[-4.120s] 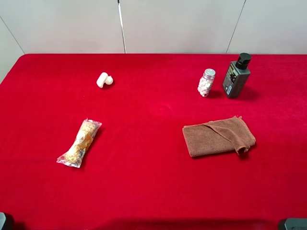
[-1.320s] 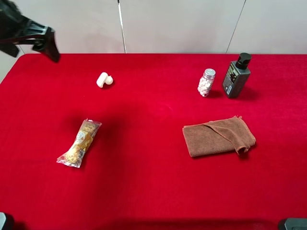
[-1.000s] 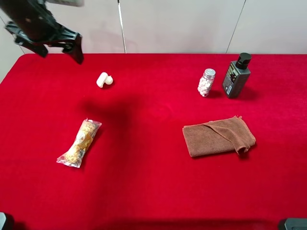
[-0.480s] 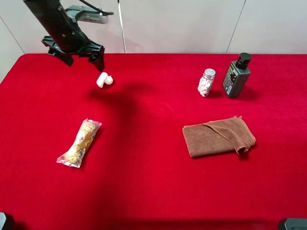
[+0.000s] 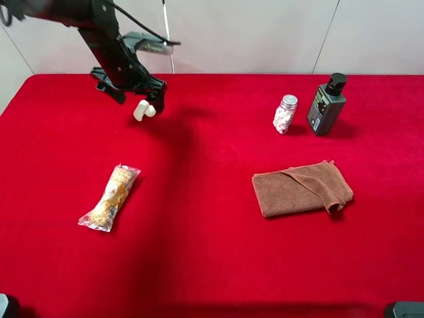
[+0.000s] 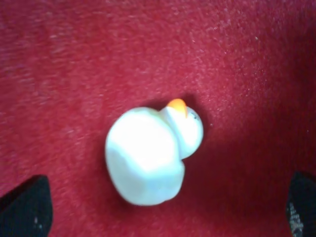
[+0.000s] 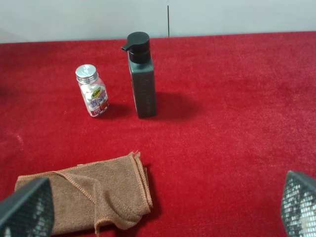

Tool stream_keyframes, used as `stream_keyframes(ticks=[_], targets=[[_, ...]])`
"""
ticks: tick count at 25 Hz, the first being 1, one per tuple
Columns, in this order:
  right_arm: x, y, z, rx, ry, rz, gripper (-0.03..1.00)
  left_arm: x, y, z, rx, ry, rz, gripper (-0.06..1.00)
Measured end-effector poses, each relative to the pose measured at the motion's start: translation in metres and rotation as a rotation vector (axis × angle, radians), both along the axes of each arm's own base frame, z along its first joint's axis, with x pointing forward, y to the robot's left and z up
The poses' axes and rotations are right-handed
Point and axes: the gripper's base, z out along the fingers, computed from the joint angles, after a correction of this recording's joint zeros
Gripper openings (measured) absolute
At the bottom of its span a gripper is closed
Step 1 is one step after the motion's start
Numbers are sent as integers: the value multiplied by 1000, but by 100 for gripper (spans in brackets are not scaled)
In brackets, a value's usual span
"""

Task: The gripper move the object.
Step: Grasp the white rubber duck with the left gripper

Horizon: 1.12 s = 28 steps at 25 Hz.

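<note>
The object (image 5: 142, 111) is a small glossy white piece, a stubby cylinder joined to a smaller round knob, lying on the red table at the back left. In the left wrist view the object (image 6: 148, 155) fills the middle and has a small orange tip. My left gripper (image 5: 140, 101) hangs just over it, open, with one black finger on each side and not touching it. In the left wrist view the left gripper (image 6: 163, 213) shows only its fingertips (image 6: 24, 207) at the corners. My right gripper (image 7: 162, 210) is open and empty, away from the object.
A clear snack packet (image 5: 110, 197) lies at the front left. A jar of white pellets (image 5: 285, 114), a dark pump bottle (image 5: 327, 104) and a folded brown cloth (image 5: 301, 189) are at the right. The right wrist view also shows the jar (image 7: 92, 96), bottle (image 7: 142, 81) and cloth (image 7: 84, 197).
My left arm has come in from the upper left, moving right and down, until its open fingers stand either side of the object. The object and the other things have not moved.
</note>
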Motion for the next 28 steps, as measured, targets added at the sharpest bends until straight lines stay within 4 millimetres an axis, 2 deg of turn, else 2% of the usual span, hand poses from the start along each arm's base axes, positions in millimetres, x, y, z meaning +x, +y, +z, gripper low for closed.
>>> stream_keyframes(ticks=[5,11,21,24,28], targets=[[0,0,0,0,0,0,69,2,-2,-14,8,20,-3,93],[0,0,0,0,0,0,69,3,-2,-20,10,12,-11,90],[0,0,0,0,0,0,69,5,-3,-33,13,14,-13,80],[0,0,0,0,0,0,69,5,-3,-34,13,14,-13,73],[0,0,0,0,0,0,69,5,-3,-34,13,13,-14,57]])
